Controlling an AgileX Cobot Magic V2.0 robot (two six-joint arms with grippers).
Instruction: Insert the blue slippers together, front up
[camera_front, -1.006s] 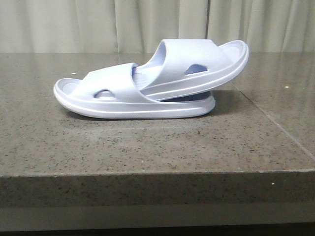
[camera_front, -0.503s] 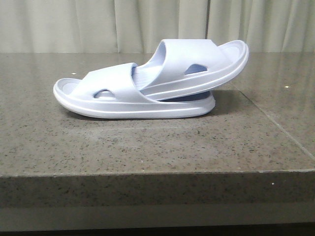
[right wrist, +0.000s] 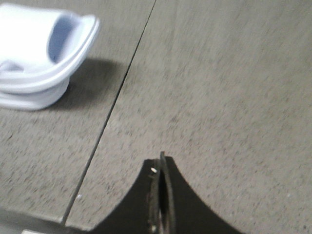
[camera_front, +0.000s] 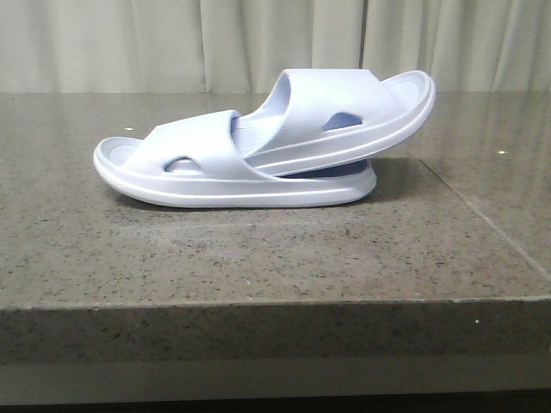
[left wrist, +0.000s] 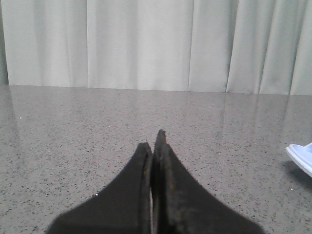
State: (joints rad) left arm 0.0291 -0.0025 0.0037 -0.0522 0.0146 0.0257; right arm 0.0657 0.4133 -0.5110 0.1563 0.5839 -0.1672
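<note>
Two pale lavender-blue slippers lie nested on the granite table in the front view. The lower slipper [camera_front: 198,168] rests flat, toe to the left. The upper slipper [camera_front: 344,112] is pushed under its band and tilts up to the right. Neither arm shows in the front view. My left gripper [left wrist: 153,141] is shut and empty above the bare table; only a slipper edge [left wrist: 302,156] shows in the left wrist view. My right gripper [right wrist: 161,161] is shut and empty, apart from the slippers' ends [right wrist: 44,53] in the right wrist view.
The speckled granite table [camera_front: 258,249] has a seam [camera_front: 482,219] running on its right side, also in the right wrist view [right wrist: 112,112]. Its front edge [camera_front: 275,301] is near. Pale curtains [camera_front: 172,43] hang behind the table.
</note>
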